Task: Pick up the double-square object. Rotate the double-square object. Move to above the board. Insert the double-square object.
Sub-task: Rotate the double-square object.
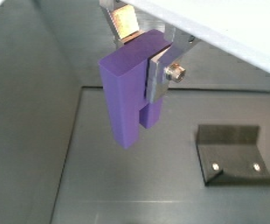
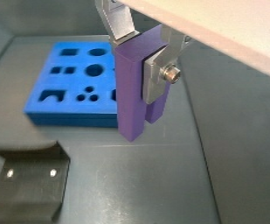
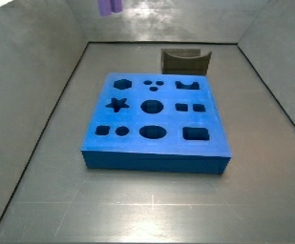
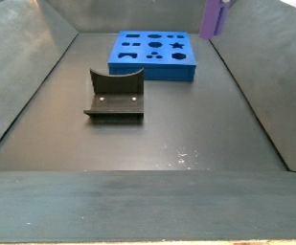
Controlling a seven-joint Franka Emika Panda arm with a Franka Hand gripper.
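Silver-plated claw (image 2: 148, 74), small screw, white housing.

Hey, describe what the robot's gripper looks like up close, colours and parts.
In both wrist views the gripper has flat silver metal finger plates, one fastened by a round screw. A silver metal finger sits higher up beneath a pale white housing. No cables or markings show.

The gripper (image 2: 145, 72) is hanging high above the floor, off to the side of the board (image 2: 69, 80), its silver fingers (image 1: 161, 72) pointing down and clamping the upright double-square object (image 1: 128, 92) between them.
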